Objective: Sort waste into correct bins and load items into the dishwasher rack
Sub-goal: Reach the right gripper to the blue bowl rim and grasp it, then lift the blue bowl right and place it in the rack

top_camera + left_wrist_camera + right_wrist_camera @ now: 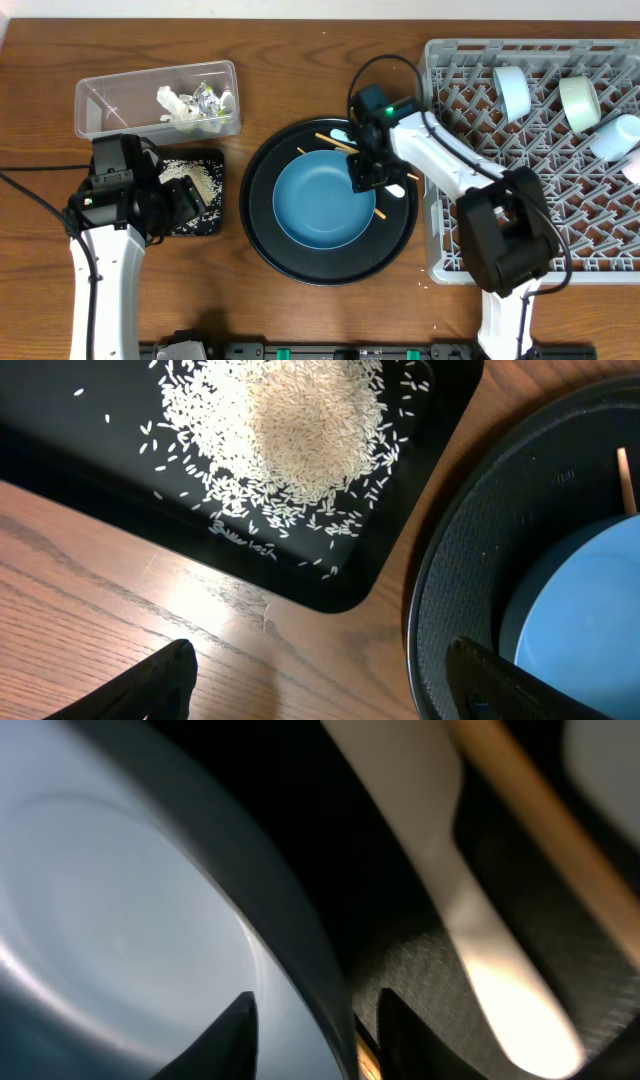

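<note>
The blue dish (322, 200) lies in the large round black tray (262, 235). My right gripper (365, 175) is at the dish's right rim, its fingers (318, 1030) straddling the rim with small gaps, closing. Chopsticks (335, 143) and a pale spoon (450, 870) lie on the round tray beside it. My left gripper (185, 205) is open and empty (320, 680) above the table by the shallow black tray (60, 450), which holds rice (300, 420). The clear tub (100, 105) holds tissue (175, 100) and the wrapper (208, 97). The grey rack (600, 230) holds cups (512, 90).
The rack fills the right side, close against the round tray. Cups (578, 102) lie among its pegs at the back right. The black rice tray (205, 225) sits just left of the round tray, with a narrow strip of bare wood between them.
</note>
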Tool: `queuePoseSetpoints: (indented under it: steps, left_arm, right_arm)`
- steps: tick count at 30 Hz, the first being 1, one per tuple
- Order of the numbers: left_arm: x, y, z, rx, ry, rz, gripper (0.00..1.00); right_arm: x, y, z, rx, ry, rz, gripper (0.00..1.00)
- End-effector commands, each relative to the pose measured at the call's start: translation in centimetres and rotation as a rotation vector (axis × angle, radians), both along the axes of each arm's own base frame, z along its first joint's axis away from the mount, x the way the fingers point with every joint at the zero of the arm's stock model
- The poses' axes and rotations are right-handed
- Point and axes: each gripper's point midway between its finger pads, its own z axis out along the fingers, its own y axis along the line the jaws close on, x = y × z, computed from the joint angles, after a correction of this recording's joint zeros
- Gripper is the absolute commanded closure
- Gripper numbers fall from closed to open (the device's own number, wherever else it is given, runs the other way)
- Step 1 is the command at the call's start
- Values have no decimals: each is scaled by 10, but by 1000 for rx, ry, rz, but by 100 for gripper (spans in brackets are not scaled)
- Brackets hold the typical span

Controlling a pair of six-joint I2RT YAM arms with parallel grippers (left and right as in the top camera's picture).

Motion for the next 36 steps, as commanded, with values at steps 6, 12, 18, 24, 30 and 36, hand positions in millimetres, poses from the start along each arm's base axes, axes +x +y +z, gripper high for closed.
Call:
queuePoseSetpoints:
  steps: [6,12,18,24,30,36]
  left_arm:
    - [2,3,3,10,-3,16,19]
    - [2,3,3,10,-3,16,19]
    - [2,3,3,10,-3,16,19]
    - [2,3,3,10,-3,16,19]
    - [2,3,3,9,-3,16,19]
    - [2,3,3,9,-3,16,19]
  right_arm:
    - [4,-5,-1,-44,-15,-55,99]
    - [27,-23,48,-69,-148,-94,99]
    - [58,-70,141,-179,-452,-186,99]
    - [67,-163,238,-491,-799,-384,99]
    - [56,-247,292,-828,-926,-544,99]
    - [43,-298,309,-1066,-942,-689,99]
